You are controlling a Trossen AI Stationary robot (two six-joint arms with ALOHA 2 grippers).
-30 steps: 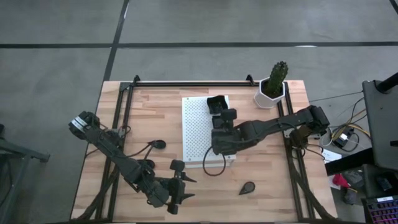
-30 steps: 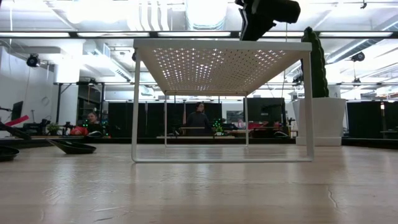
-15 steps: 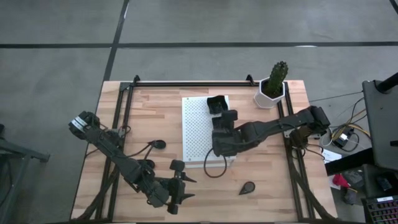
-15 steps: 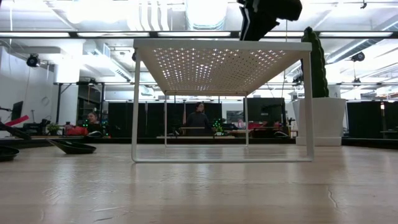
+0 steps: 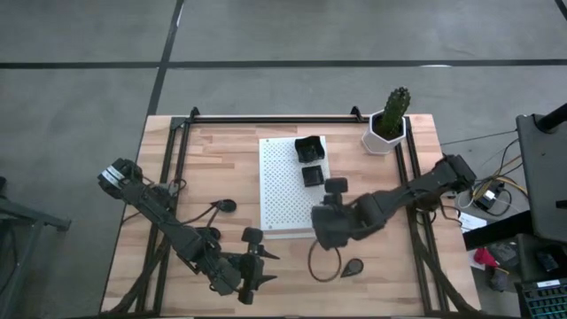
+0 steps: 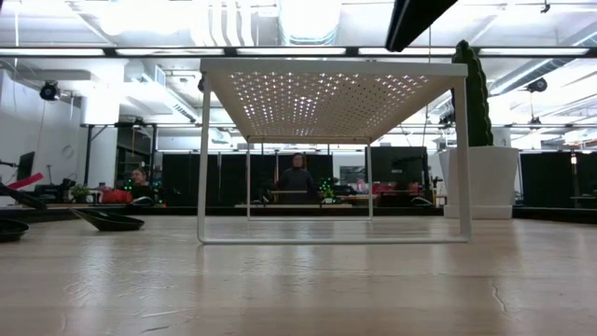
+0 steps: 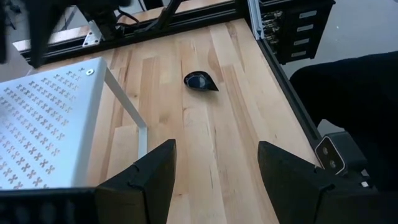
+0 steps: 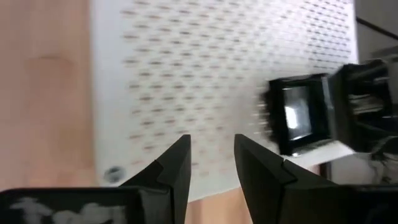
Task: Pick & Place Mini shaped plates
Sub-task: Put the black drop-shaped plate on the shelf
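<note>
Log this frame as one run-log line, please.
right gripper: open, empty, off white perforated board | two square plates on board | left gripper: open, waiting | teardrop plate on table

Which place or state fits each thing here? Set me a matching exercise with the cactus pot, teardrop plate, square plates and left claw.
Things:
1. cactus pot
2. teardrop plate
3. square plates
4. left claw

Places or states:
A. on the white board
B. open, holding nothing
C. at a right-hand corner of the table
D. on bare wood, off the board

Pairs: 1-C, 2-D, 3-A, 4-B
</note>
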